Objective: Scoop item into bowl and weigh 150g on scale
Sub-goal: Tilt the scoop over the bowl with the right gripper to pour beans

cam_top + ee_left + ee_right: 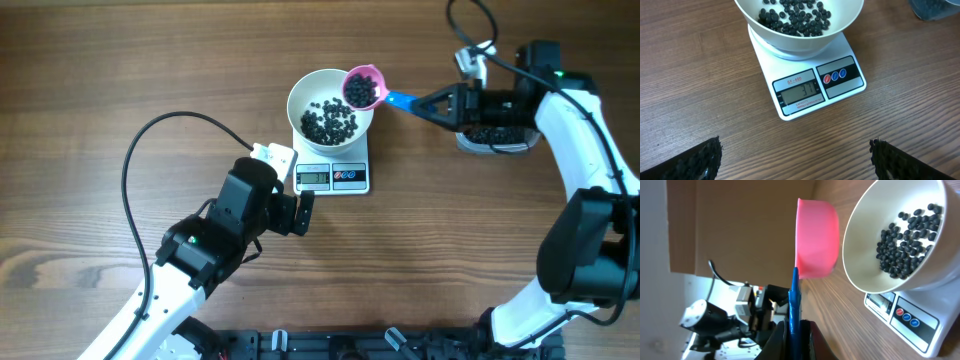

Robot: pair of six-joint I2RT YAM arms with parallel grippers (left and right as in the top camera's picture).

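The right hand point(424, 102), clamped tight on the blue handle of a pink scoop point(362, 87), holds a load of black beans at the rim of the white bowl point(296, 92), where more beans point(328, 122) lie in a loose heap. The bowl sits on the white scale point(850, 82) in the middle of the wooden desk point(120, 60). The left hand point(290, 213) hangs just before the scale's display, fingers spread wide and holding nothing. A clear tub point(495, 148) stands beneath the right arm
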